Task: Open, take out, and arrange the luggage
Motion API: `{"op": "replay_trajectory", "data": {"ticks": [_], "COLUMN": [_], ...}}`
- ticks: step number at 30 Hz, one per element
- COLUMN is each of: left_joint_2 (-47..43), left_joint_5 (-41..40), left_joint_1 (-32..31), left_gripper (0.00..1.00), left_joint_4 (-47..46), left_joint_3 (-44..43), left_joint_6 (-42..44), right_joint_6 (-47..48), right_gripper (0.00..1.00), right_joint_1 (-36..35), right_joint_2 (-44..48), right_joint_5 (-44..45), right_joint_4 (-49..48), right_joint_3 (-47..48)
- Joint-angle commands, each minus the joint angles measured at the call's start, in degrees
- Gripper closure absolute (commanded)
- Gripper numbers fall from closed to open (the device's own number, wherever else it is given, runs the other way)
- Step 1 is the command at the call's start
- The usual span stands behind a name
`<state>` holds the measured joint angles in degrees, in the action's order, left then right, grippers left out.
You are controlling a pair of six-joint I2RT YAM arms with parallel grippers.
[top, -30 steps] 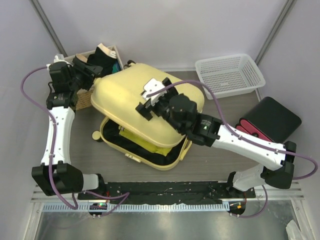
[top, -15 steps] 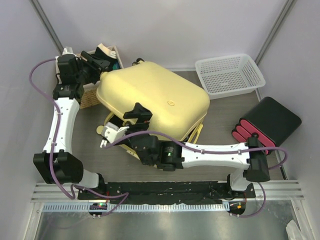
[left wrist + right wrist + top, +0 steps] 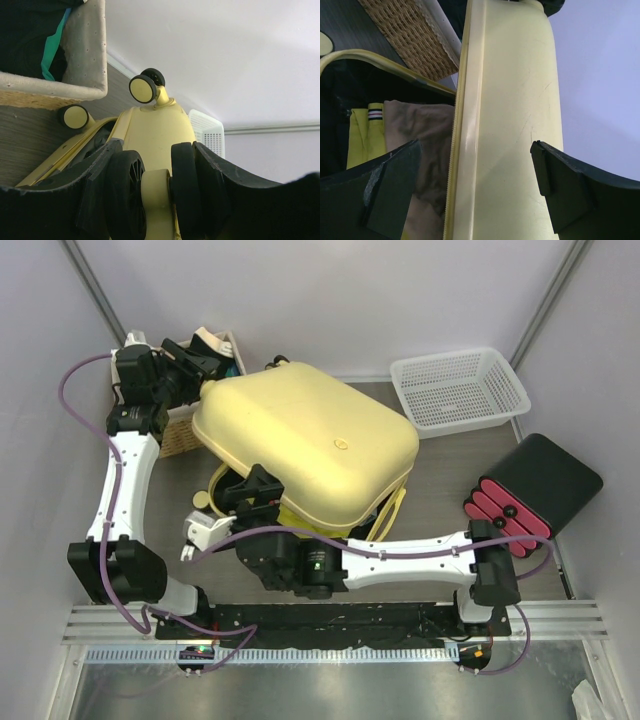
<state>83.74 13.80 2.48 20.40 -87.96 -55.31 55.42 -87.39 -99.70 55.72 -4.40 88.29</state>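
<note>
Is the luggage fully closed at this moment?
No, the luggage stands ajar, and yellow and beige clothes show inside through the gap.

I am looking at the luggage (image 3: 510,100): its hard plastic shell is gleaming smooth, showing faint scratches. Inside, soft matt cloth (image 3: 427,145) is showing. The wicker basket (image 3: 405,30) is looking rough and woven, the desk (image 3: 450,485) matt wood-grain.

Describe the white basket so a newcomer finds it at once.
Start at the big pale-yellow luggage mid-table. Beyond its far right corner sits the white basket. Unlike the brown wicker basket at far left and the black box nearby, it is open plastic mesh.
</note>
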Motion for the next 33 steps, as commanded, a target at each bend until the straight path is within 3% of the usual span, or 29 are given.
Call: {"op": "replay_trajectory", "data": {"ticks": [1,10,13,17,18,19,22,24,25,29,33], "left_joint_2": [-1.7,-1.5,-1.8,-2.9,-3.0,-3.2,-3.9,-4.3,-4.4,-5.3,-7.8], "left_joint_5": [-0.7,-0.8,-1.5,-1.8,-1.8,-1.9,-3.0,-4.2,-4.5,-4.3,-4.4], "left_joint_1": [-0.9,-0.8,-0.7,-0.8,-0.8,-0.8,-0.8,-0.5,-0.5,4.0,8.7], "left_gripper": [1.0,1.0,1.0,0.97,0.93,0.78,0.49,0.36,0.22,0.03,0.0], "left_joint_4": [-10.1,-9.2,-8.2,-7.6,-7.5,-7.3,-5.8,-4.4,-2.8,1.0,3.5], "left_joint_3": [-5.2,-5.5,-5.0,-3.9,-3.4,-3.1,-2.7,-3.6,-4.0,-4.4,-1.5], "left_joint_6": [3.5,4.4,5.3,6.8,7.1,7.4,9.5,11.2,11.5,12.5,14.1], "right_joint_6": [-1.0,2.4,6.3,10.4,10.8,11.6,13.7,15.0,15.9,22.6,27.1], "right_gripper": [0.0,0.03,0.12,0.18,0.19,0.2,0.23,0.23,0.23,0.23,0.23], "right_joint_1": [3.4,10.3,11.4,12.9,13.6,14.1,15.8,17.2,17.7,20.7,24.1], "right_joint_2": [-1.4,-2.6,-1.9,-1.3,-1.3,-1.2,-1.1,-1.3,-1.2,-1.7,-2.4], "right_joint_5": [5.6,11.3,12.3,12.7,12.7,12.7,13.1,12.9,12.8,13.0,12.0], "right_joint_4": [0.8,-3.8,-8.7,-11.8,-11.9,-12.0,-13.1,-14.9,-16.1,-24.5,-29.3], "right_joint_3": [1.1,0.2,0.8,2.7,3.0,3.5,4.1,4.0,3.5,2.8,2.8]}}
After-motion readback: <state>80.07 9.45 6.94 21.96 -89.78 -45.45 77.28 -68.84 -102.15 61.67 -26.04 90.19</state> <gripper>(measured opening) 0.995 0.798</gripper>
